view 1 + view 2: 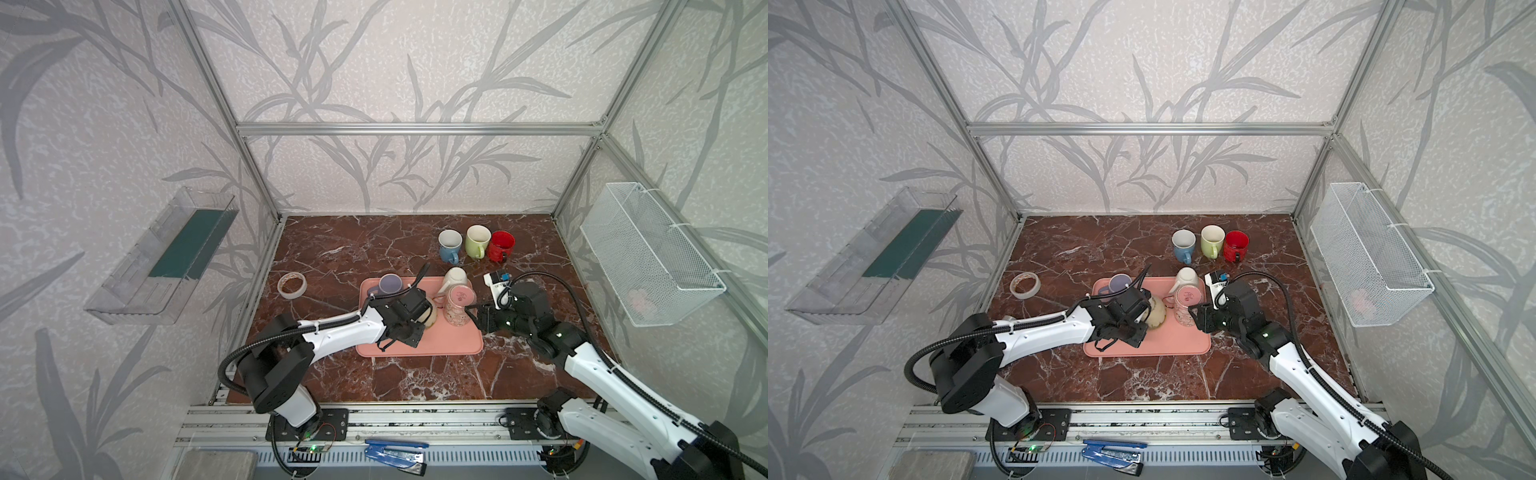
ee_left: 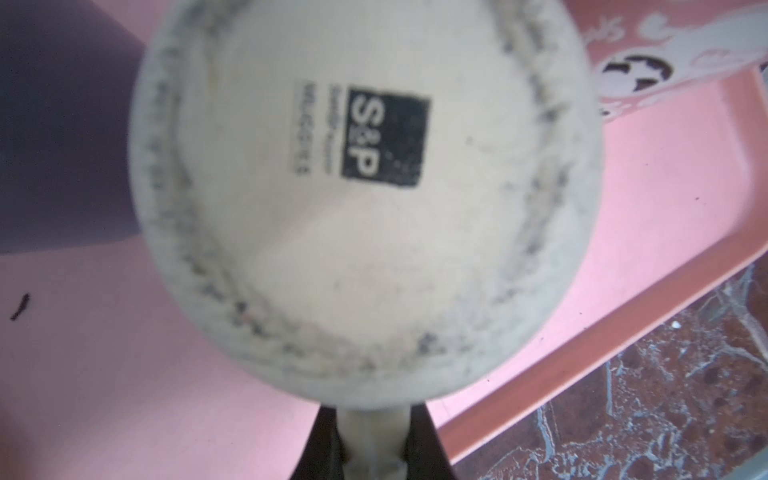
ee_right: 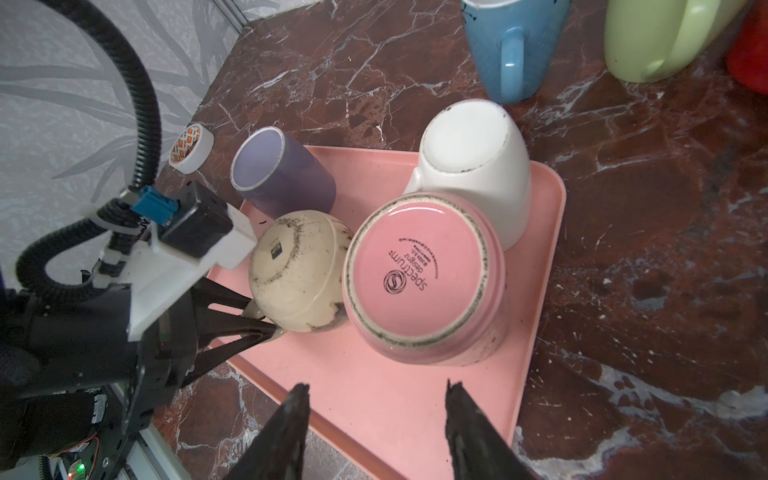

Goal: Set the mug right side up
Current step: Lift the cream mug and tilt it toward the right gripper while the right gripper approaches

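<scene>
**Cream mug held by its handle, base up, flip not yet made**

Hold: the left gripper is pinched narrow on the handle of the cream mug. The left wrist view shows a dark finger on each side of the handle, both touching it. I judge the handle is the only sensible hold. The body is round and wide, and the pink mug stands hard against it, so a finger has no room there. The handle should also serve as a lever for the roll.

Position: the mug is mouth-down on the pink tray, a little below and right of frame centre in both top views, half hidden under the left wrist. I cannot tell whether its rim is seated on the tray or just off it.

Right gripper: jaws part-way apart with nothing between them, hovering over the tray's edge and facing the pink mug. I read this as standing clear of the swing.

Look of the mug: off-white glaze and a bowl-like rounded body. The foot ring is scuffed with dark specks. The base carries a black square stamp reading "S&P", and the small print beside it is too blurred to read.

Context: the purple mug and white mug are also inverted on the tray. The blue mug, green mug and red mug stand upright off it, above centre right, which is probably where this one goes.
</scene>
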Controlling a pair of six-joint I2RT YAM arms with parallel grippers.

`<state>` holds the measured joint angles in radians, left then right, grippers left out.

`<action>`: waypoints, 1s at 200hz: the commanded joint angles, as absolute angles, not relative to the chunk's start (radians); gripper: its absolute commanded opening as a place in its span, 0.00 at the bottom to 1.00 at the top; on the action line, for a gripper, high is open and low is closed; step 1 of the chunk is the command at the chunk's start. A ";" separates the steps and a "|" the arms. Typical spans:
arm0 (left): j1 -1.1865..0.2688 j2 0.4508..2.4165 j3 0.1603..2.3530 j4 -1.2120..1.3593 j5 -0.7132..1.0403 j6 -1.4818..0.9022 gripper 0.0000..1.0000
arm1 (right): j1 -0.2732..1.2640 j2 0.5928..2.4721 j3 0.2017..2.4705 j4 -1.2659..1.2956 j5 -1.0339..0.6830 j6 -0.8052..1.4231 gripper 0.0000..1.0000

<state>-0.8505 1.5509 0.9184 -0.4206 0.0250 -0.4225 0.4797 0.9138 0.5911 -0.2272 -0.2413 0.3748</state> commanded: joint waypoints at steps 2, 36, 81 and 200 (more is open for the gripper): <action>-0.800 1.446 0.879 -0.317 0.103 -0.496 0.00 | 0.479 0.908 0.584 -0.198 -0.261 0.385 0.53; -0.759 1.338 0.823 -0.236 0.144 -0.541 0.00 | 0.479 0.913 0.586 -0.188 -0.277 0.393 0.53; -0.710 1.214 0.768 -0.152 0.182 -0.590 0.00 | 0.478 0.914 0.587 -0.170 -0.311 0.402 0.53; -0.645 1.121 0.814 0.009 0.316 -0.680 0.00 | 0.478 0.946 0.559 0.048 -0.578 0.525 0.58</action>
